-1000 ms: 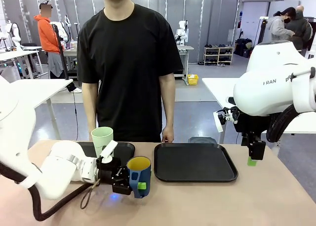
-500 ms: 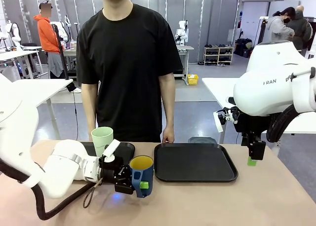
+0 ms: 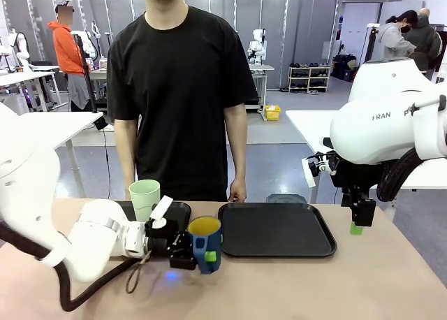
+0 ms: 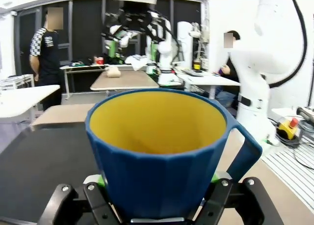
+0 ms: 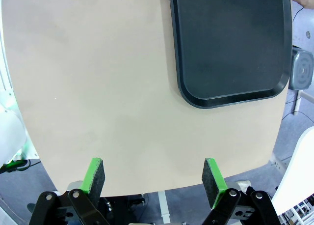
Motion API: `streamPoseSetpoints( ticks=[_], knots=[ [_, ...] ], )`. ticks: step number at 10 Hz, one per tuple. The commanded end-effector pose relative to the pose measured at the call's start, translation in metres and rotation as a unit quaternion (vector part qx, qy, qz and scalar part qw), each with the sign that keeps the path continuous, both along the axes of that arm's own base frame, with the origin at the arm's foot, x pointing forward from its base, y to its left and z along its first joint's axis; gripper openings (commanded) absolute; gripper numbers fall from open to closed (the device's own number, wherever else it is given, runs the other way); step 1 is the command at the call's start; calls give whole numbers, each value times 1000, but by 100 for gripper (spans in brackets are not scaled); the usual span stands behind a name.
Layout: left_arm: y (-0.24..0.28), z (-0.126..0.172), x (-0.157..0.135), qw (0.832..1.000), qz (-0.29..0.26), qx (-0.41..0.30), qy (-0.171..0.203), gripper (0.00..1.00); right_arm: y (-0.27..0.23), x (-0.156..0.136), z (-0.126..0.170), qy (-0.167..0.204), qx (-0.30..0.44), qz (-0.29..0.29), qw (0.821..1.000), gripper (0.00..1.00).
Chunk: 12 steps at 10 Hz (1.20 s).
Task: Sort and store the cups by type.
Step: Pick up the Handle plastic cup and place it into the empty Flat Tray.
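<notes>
Dark blue mug (image 3: pixel 204 244) with yellow interior, upright, clamped between the fingers of the left gripper (image 3: pixel 198 253) near the table's (image 3: pixel 293 285) middle, just left of the right black tray's (image 3: pixel 276 229) near left corner; whether its base touches the table cannot be told. Left wrist view: mug (image 4: pixel 162 156) with handle to picture right. Pale mint-green tumbler (image 3: pixel 144 198) upright on the black tray (image 3: pixel 178 209) at the far left. Right gripper (image 5: pixel 154 178), fingers apart and empty, raised above the table's right edge (image 3: pixel 360 221). A person in a black T-shirt (image 3: pixel 183 89) stands at the far edge
</notes>
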<state>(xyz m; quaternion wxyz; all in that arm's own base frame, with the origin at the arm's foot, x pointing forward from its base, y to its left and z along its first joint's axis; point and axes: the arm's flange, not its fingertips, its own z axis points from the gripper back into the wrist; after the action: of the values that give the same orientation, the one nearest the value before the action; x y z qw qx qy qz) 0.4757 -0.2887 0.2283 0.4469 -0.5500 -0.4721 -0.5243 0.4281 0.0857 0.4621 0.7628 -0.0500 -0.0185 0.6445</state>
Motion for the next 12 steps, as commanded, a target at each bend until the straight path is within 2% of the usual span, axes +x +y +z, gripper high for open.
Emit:
streamPoseSetpoints(
  ticks=[1, 3, 4, 6, 12],
  knots=[
    [-24, -16, 5, 998, 50, -14, -32, 71, -1, 0, 1, 1, -5, -2, 1000, 100],
    [-40, -19, 12, 996, 80, -21, -25, 71, -1, 0, 1, 1, -5, -2, 1000, 100],
    [-50, -23, 15, 996, 84, 4, -29, 71, -1, 0, 1, 1, -5, -2, 1000, 100],
    [-69, -28, 22, 993, 112, -5, -37, 71, -1, 0, 1, 1, -5, -2, 1000, 100],
    [-102, -38, 44, 989, 140, 11, -49, 71, -1, 0, 1, 1, -5, -2, 1000, 100]
  ],
)
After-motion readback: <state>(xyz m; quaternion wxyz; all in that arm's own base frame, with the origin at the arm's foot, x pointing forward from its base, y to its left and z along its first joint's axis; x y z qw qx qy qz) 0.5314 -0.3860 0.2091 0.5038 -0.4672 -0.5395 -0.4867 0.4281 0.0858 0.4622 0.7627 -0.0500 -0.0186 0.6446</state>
